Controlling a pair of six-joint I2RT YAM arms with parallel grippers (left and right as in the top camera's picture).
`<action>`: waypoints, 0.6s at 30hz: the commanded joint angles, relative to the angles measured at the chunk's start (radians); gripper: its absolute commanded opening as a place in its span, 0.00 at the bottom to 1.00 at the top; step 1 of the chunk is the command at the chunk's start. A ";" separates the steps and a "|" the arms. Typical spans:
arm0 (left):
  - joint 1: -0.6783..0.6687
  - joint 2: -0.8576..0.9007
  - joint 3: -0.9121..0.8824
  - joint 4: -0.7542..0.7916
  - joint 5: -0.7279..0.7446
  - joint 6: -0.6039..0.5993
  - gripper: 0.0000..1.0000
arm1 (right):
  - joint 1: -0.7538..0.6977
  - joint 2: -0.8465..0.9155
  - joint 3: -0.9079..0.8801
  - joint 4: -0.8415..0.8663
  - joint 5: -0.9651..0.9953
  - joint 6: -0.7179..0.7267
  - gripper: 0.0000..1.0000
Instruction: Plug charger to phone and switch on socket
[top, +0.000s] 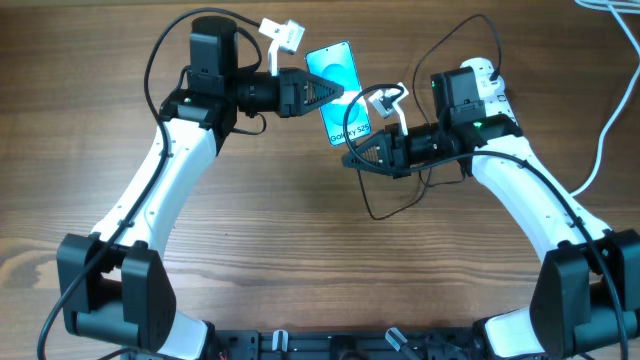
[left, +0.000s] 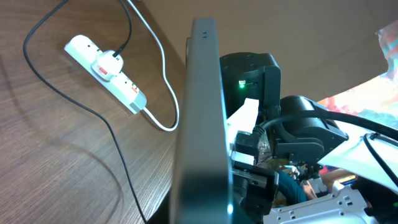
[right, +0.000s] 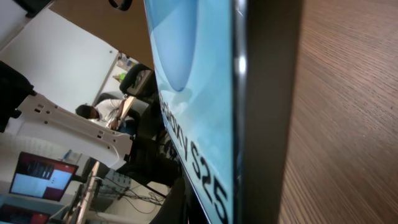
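Item 1. Phone (top: 337, 80): cyan-blue screen facing up, dark text along its near end reading "Galaxy S25". It is held above the centre-far part of the wooden surface (top: 300, 260), long axis running far to near with a slight slant. The left wrist view shows it edge-on as a dark slab. It does not touch the surface.

Item 2. Left claw (top: 322, 92): reaches in from the left and is closed on the phone's left long edge, about halfway along it.

Item 3. Right claw (top: 352, 157): just beside the phone's near end, on its right. Its camera sits so close that the screen and dark edge fill the middle of the view. No fingers are visible there, but the claw is closed.

Item 4. Socket (left: 132, 92): short white strip with red marks, lying flat on the far right of the surface, well apart from the phone. In the overhead view the right arm mostly covers it.

Item 5. Charger: white adapter (left: 107, 66) seated in the socket. Its thin black cable (left: 129, 28) loops loosely over the surface. The plug tip cannot be made out.

Item 6. Thick white cord (left: 163, 81): leaves the socket's end and curves away.
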 joint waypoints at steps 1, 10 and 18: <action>-0.100 -0.006 -0.038 -0.056 0.139 0.000 0.04 | -0.018 0.006 0.049 0.053 0.010 0.027 0.04; -0.098 -0.006 -0.038 -0.018 0.044 -0.003 0.04 | -0.018 0.006 0.049 -0.041 0.052 0.026 0.32; -0.074 -0.006 -0.038 -0.028 -0.117 -0.067 0.04 | -0.021 0.006 0.049 -0.113 0.155 0.018 0.49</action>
